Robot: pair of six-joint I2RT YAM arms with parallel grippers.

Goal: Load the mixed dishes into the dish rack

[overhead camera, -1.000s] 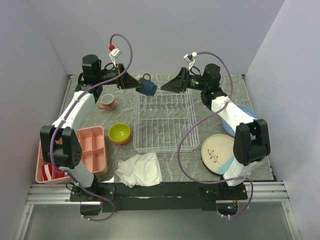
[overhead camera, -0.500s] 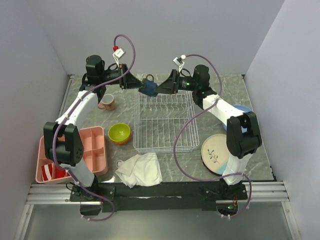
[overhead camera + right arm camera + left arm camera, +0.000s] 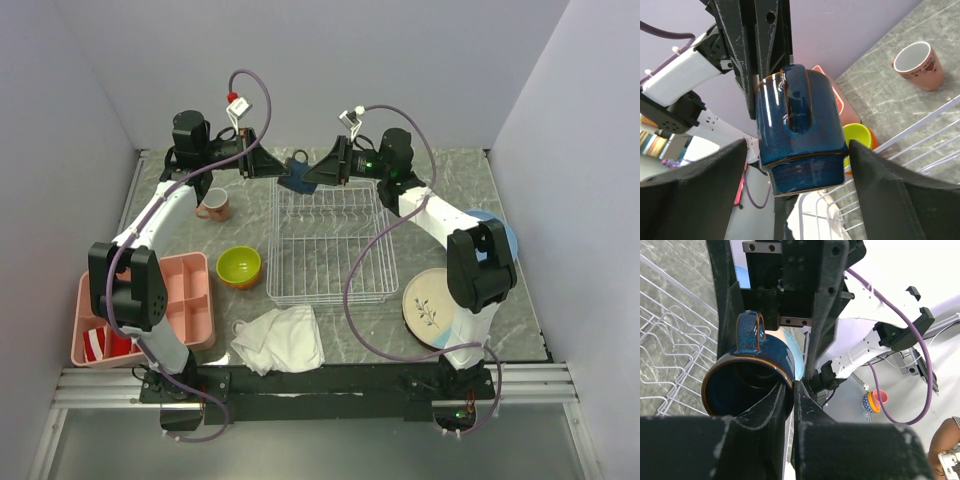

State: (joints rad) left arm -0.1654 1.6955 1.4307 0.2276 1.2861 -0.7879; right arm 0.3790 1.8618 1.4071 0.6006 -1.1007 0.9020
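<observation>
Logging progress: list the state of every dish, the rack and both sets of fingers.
dish rack: holds no dishes
small dark-blue mug: in the air near the dish rack's far-left corner
left gripper: shut on the mug's rim
right gripper: open, fingers either side of the mug
small pink mug: upright on the table
lime-green bowl: upright, nested in orange bowl
cream-and-blue plate: flat on table

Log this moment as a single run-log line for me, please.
phase: mug handover | left gripper: shut on small dark-blue mug rim | right gripper: open, fingers flanking mug | mug: raised, by dish rack far edge
</observation>
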